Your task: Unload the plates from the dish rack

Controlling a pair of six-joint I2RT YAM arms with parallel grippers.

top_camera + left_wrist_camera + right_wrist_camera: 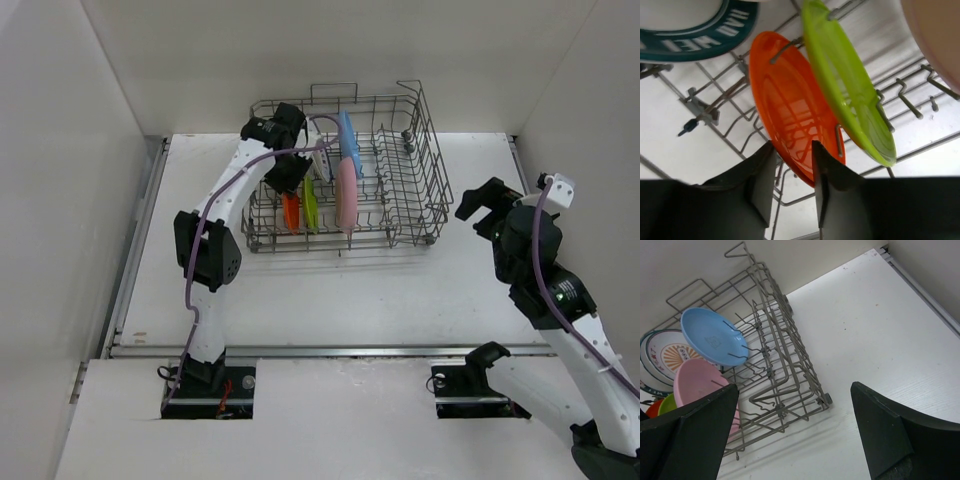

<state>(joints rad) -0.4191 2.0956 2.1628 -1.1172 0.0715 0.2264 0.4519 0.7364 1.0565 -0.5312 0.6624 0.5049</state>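
The grey wire dish rack (420,170) stands at the back of the table with plates upright in its left half. My left gripper (290,180) reaches down into it. In the left wrist view its fingers (792,145) straddle the lower rim of the small orange plate (790,100), one on each side, narrowed but with a gap still showing. The lime-green plate (845,85) leans just right of it. Pink (346,195) and light blue (348,140) plates stand further right, and a white teal-rimmed plate (690,35) behind. My right gripper (482,208) hovers wide open and empty, right of the rack.
The rack's right half (785,365) holds only bare tines, and a small wheel (826,398) sits at its corner. White walls close in on the left, back and right. A metal rail (330,350) runs along the table's near edge.
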